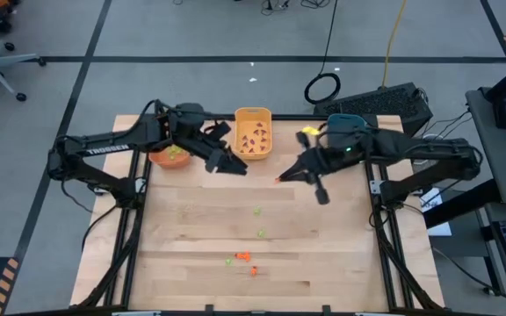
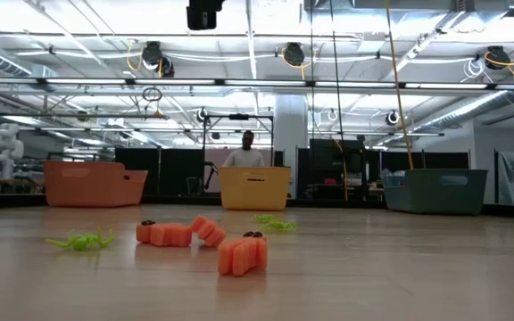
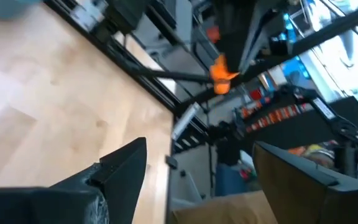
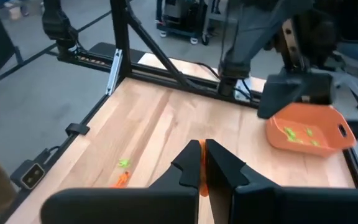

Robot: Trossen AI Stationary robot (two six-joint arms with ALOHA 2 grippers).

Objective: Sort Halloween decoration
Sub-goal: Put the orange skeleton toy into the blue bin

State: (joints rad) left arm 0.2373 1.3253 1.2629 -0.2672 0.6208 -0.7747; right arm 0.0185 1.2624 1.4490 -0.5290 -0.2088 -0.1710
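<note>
My right claw (image 4: 202,163) is pinched shut on a thin orange trinket (image 4: 201,168), lifted above the worktop (image 1: 191,228) just right of the yellow bin (image 1: 253,133), probably for carrying to its matching bin. My left claw (image 1: 233,164) stands wide with nothing in it, just left of the yellow bin, which holds small dark pieces. Farther left, the orange bin (image 4: 303,127) holds green trinkets. More trinkets (image 1: 242,256) lie loose, well short of the yellow bin.
</note>
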